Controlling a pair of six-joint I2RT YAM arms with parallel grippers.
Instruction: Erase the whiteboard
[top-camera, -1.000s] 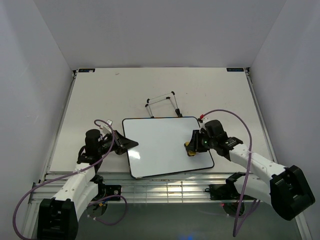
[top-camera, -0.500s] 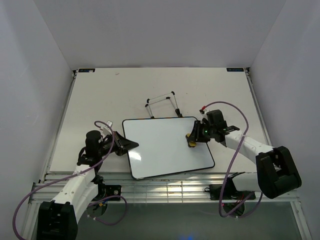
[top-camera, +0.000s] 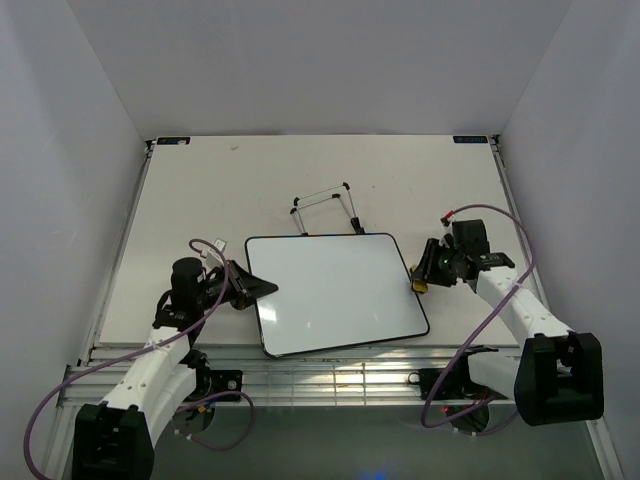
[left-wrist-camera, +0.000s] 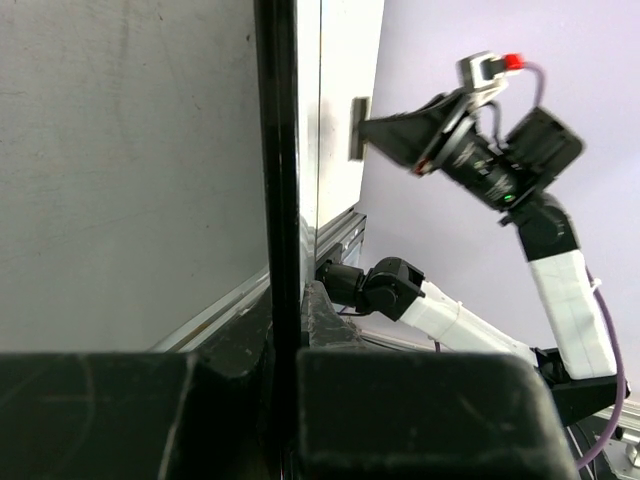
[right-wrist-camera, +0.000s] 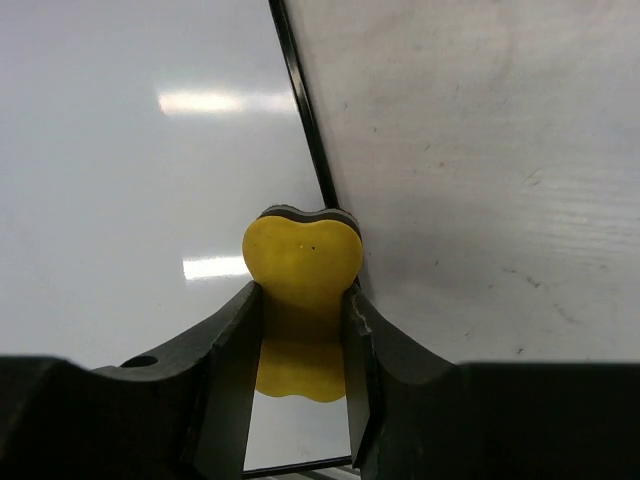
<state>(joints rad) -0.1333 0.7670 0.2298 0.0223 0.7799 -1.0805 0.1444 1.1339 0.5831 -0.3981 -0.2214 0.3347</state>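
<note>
The whiteboard (top-camera: 335, 292) is in the middle of the table with its left edge held up off it, glossy white with a thin black rim and no writing visible. My left gripper (top-camera: 262, 288) is shut on its left edge; in the left wrist view the black rim (left-wrist-camera: 277, 180) runs between the jaws. My right gripper (top-camera: 420, 284) is shut on the yellow eraser (top-camera: 417, 286) at the board's right edge. In the right wrist view the eraser (right-wrist-camera: 302, 262) sits between the fingers, over the board's black rim (right-wrist-camera: 305, 125), with the whiteboard (right-wrist-camera: 140, 180) to the left.
A thin wire easel stand (top-camera: 325, 208) lies just behind the board. The table's right part (right-wrist-camera: 480, 150) beside the board is bare grey surface. A metal rail (top-camera: 330, 375) runs along the near edge between the arm bases.
My right gripper has carried the eraser rightward across the board, from its right part to its right edge. The left gripper and the board have not moved.
</note>
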